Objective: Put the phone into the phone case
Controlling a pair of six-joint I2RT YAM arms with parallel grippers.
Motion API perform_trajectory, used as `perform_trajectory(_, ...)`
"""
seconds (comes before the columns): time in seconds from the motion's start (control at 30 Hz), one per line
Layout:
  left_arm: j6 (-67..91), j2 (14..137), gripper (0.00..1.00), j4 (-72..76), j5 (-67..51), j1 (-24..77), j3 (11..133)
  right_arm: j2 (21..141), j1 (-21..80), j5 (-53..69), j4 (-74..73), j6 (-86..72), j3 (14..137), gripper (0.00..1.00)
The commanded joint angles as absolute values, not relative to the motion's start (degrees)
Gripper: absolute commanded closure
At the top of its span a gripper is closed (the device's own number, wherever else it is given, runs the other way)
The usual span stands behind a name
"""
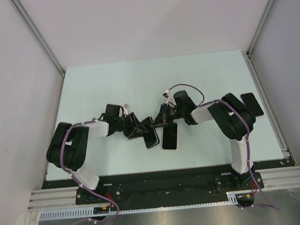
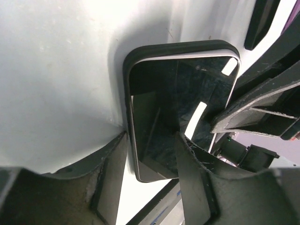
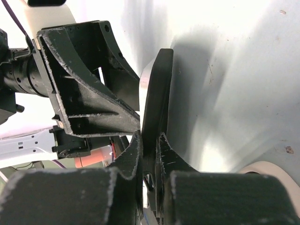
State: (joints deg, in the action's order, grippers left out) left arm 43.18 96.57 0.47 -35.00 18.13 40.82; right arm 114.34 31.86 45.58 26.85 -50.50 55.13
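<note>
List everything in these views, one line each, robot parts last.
phone: one, black screen with silver edge, mid-table between the grippers, at least partly in the case
phone case: one, black, rim around the phone's top and side
flat slabs: two, one black with a pale end, lying on the table beside the phone, the other black, at the table's far right
table: one, pale green, under everything
left gripper: one, black, open, fingers astride the phone's lower end
right gripper: one, black, shut on the phone case's edge

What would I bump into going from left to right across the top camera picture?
left arm → left gripper → phone in black case → white-edged black slab → right arm → other black slab
</note>
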Motion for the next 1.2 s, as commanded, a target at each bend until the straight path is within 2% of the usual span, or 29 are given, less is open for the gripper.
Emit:
perform_trajectory(0.0,42.28,98.0,0.46,-2.02,-33.4,20.04,40.25,112.33,33.57,46.78,27.89,-48.44,56.6,1.0)
perform_trajectory(0.07,42.28,98.17,0.46,-2.02,-33.49,20.04,40.43,111.54,33.66,45.01,25.24,-46.5,56.78,1.0)
perform_trajectory(0.2,42.36,99.14,0.53,-1.93,-33.58,20.04,40.61,111.62,33.57,47.45,26.01,-46.66,56.78,0.72)
perform_trajectory(0.37,42.54,98.97,0.62,-1.93,-32.78,20.04,40.43,113.2,33.92,49.75,28.83,-48.52,56.86,0.62)
perform_trajectory(0.43,42.63,98.7,0.64,-1.93,-32.52,20.04,40.34,113.9,34.19,48.96,28.48,-48.25,56.87,0.67)
perform_trajectory(0.47,42.54,98.61,0.64,-1.85,-32.61,20.04,40.25,114.17,34.1,48.69,28.39,-48.34,56.87,0.74)
perform_trajectory(0.5,42.45,98.18,0.64,-2.11,-32.61,20.04,40.25,114.87,34.01,48.43,28.21,-48.43,56.78,0.91)
perform_trajectory(0.53,42.36,97.65,0.62,-2.2,-32.35,20.04,39.99,114.96,33.4,48.34,28.21,-48.69,56.86,0.97)
perform_trajectory(0.57,41.93,97.04,0.57,-2.28,-32.17,20.04,39.82,115.05,33.05,48.25,28.21,-49.04,56.87,1.0)
perform_trajectory(0.63,41.4,94.14,0.5,-3.68,-30.77,19.86,39.73,114.09,32.61,48.34,28.65,-49.13,56.86,1.0)
perform_trajectory(0.67,40.96,92.91,0.4,-4.39,-30.33,19.52,39.73,113.47,32.0,48.43,28.65,-49.13,56.87,1.0)
perform_trajectory(0.77,40.61,88.08,0.28,-5.8,-30.76,19.16,39.82,110.66,30.16,51.49,30.58,-50.62,56.78,1.0)
perform_trajectory(0.87,41.39,83.07,0.21,-4.66,-33.3,19.16,39.03,108.64,27.87,55.97,37.34,-56.59,56.86,1.0)
perform_trajectory(1.0,41.66,78.58,0.17,-1.5,-36.46,19.16,38.67,106.35,26.28,58.36,45.24,-62.66,56.78,1.0)
perform_trajectory(1.17,42.18,75.85,0.18,3.39,-40.24,19.07,38.59,104.59,25.93,60.02,53.14,-69.07,56.16,1.0)
